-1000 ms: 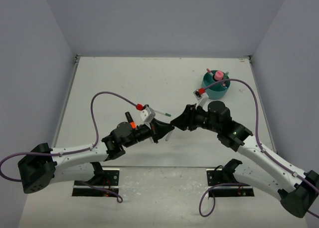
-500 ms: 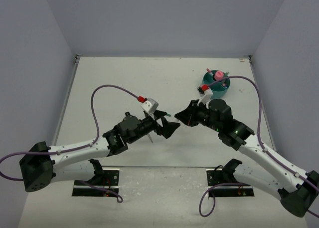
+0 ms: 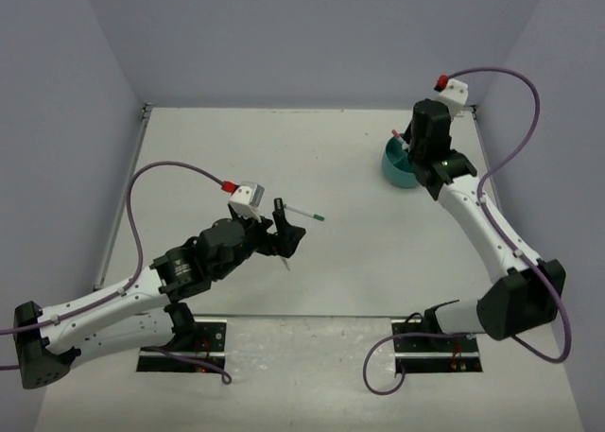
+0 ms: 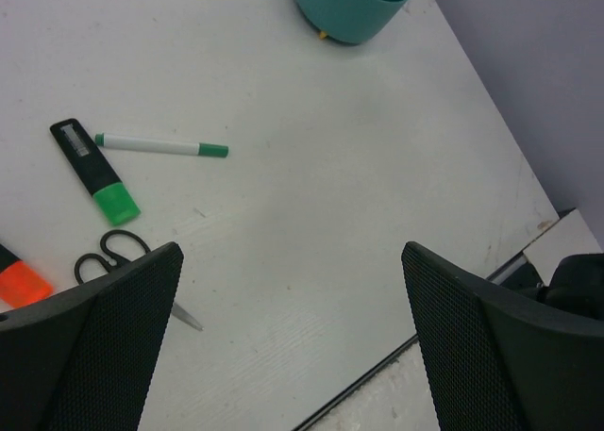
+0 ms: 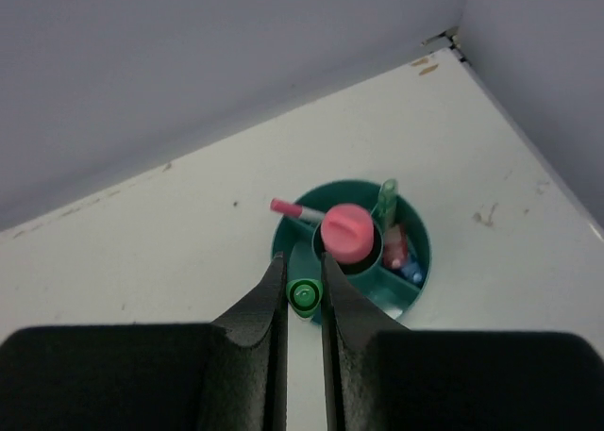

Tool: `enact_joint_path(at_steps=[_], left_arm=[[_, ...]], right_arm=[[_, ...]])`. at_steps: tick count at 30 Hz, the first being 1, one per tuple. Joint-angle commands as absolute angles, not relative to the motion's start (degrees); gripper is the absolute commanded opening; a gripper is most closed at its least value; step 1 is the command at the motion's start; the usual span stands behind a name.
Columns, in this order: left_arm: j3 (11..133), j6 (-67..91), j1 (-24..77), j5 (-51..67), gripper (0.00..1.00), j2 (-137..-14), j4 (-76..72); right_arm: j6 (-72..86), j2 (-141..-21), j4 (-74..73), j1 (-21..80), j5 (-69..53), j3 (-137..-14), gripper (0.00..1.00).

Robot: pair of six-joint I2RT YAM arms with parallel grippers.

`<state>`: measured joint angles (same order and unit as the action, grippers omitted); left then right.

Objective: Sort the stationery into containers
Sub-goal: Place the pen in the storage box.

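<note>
The teal organizer (image 5: 415,225) stands at the table's far right (image 3: 395,164). A pink-capped bottle (image 5: 347,232) fills its centre well. Its ring compartments hold a pink-capped pen (image 5: 293,207), a green pen (image 5: 385,199) and a small blue piece (image 5: 412,273). My right gripper (image 5: 304,282) hangs above its near rim, shut on an upright green-capped pen (image 5: 304,295). My left gripper (image 4: 293,337) is open and holds nothing, high over mid-table (image 3: 286,226). Before it lie a green highlighter (image 4: 96,172), a white pen (image 4: 160,146), black-handled scissors (image 4: 113,251) and an orange highlighter (image 4: 19,283).
The table's near edge (image 4: 377,374) runs just below my left fingers. Grey walls close in the back and both sides, with the right wall (image 5: 538,54) close behind the organizer. The white pen (image 3: 304,213) shows beside the left gripper from above.
The two grippers met at mid-table. The left one opened and drew back. The right one shut on the green-capped pen and swung up and back to above the organizer.
</note>
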<state>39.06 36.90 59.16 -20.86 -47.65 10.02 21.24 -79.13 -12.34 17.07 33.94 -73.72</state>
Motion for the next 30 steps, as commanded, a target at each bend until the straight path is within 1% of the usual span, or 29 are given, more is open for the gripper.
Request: enact_joint_path(at_steps=[1,5,7,13,20,25,26,27,29,30], left_arm=[[36.4,36.9,59.2,-17.4,1.0,-46.0,13.6],[35.0,37.1,59.2,-17.8,1.0,-45.6,13.5],[34.2,36.8,59.2,-17.5,1.0,-46.1,12.4],[32.9,36.8,59.2,-16.7,1.0,-48.9,10.1],[32.2,37.0,59.2,-15.7,1.0,-51.4,8.2],[32.0,36.9,59.2,-15.9,1.0,-51.1,8.0],[32.0,36.9,59.2,-15.9,1.0,-51.0,8.0],[31.9,36.9,59.2,-15.9,1.0,-50.8,7.9],[31.6,37.0,59.2,-15.9,1.0,-50.7,8.0],[31.5,37.1,59.2,-16.0,1.0,-50.5,8.0]], right_arm=[[15.2,-90.3,-5.8,13.1,38.0,-84.3,0.0],[13.5,-99.1,-5.8,12.7,38.8,-89.6,0.0],[12.8,-102.7,-5.7,12.3,36.9,-91.9,0.0],[13.6,-103.7,-3.1,11.8,33.5,-90.6,0.0],[12.6,-105.9,-3.4,11.7,35.6,-88.3,0.0],[11.7,-109.8,-5.4,11.6,37.3,-89.5,0.0],[11.7,-110.2,-5.4,11.5,37.2,-89.5,0.02],[11.8,-110.3,-5.4,11.4,37.0,-89.5,0.06],[12.2,-110.3,-5.6,11.4,36.1,-89.5,0.2],[12.4,-110.2,-5.9,11.4,35.8,-89.6,0.21]])
